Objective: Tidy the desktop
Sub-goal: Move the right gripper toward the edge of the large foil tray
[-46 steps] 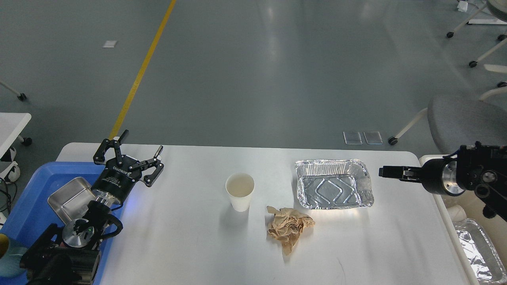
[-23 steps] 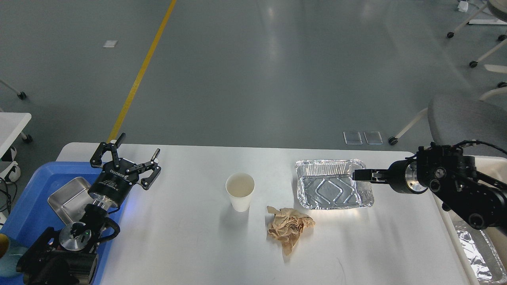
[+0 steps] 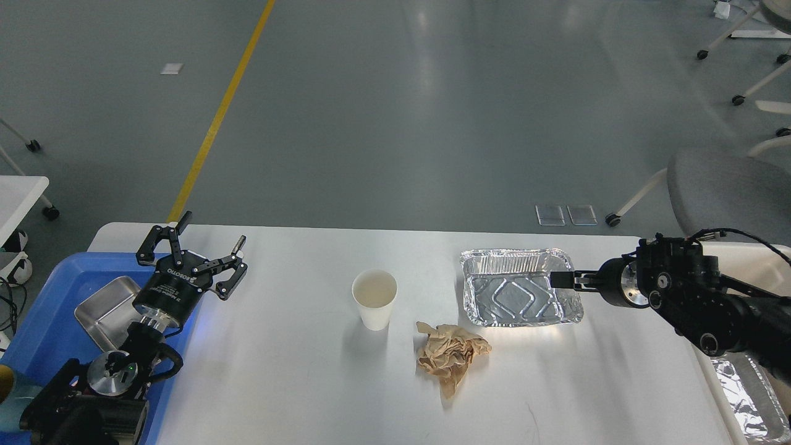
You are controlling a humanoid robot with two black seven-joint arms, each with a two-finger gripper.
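Note:
The white desktop (image 3: 296, 377) carries a white paper cup (image 3: 374, 299) at its middle. A crumpled brown paper wad (image 3: 450, 356) lies just right of the cup and nearer to me. An empty foil tray (image 3: 516, 290) sits at the back right. My left gripper (image 3: 214, 228) hovers open over the desktop's left edge with nothing between its fingers. My right gripper (image 3: 557, 279) reaches in from the right, its tip at the foil tray's right rim. It is seen side-on and dark, so its two fingers do not separate.
A blue plastic tray (image 3: 49, 303) at the left holds a steel tin (image 3: 105, 312). A cream-white bin (image 3: 757, 259) stands off the right edge with another foil tray (image 3: 744, 392) in it. A grey chair (image 3: 723, 185) stands behind the right arm.
My right arm has swung left, carrying its gripper from beyond the foil tray to the tray's right rim. The left gripper has drifted slightly left and stays open.

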